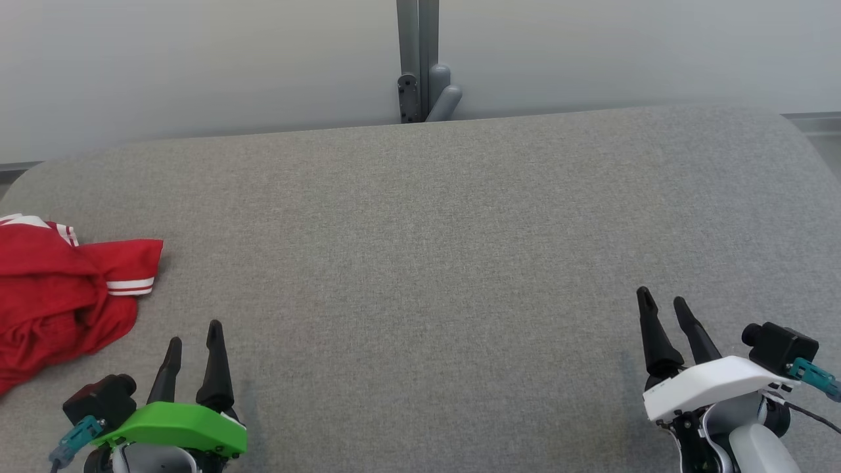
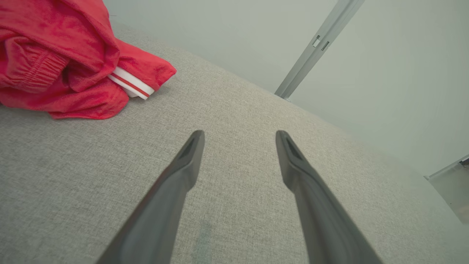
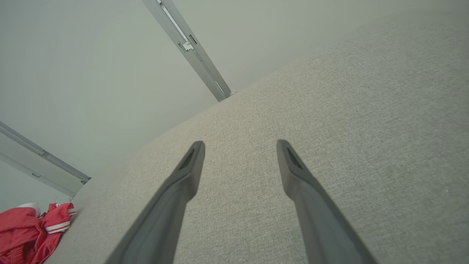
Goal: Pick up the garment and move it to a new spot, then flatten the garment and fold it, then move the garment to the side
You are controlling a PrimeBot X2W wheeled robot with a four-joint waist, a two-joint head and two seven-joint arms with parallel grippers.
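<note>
Garment (image 1: 59,295): red, bunched up at the table's (image 1: 420,249) left edge, no clear long axis
Left gripper (image 1: 194,332): wide open, empty, garment lies near, ahead and to its left
Right gripper (image 1: 661,296): open too, empty, well apart from it
Nearer arm: left, so probably its grab

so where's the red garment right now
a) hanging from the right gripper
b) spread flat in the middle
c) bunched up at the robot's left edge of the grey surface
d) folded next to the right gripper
C: the red garment lies crumpled at the left edge of the grey surface, apart from the open left gripper and far from the open right gripper.
</note>
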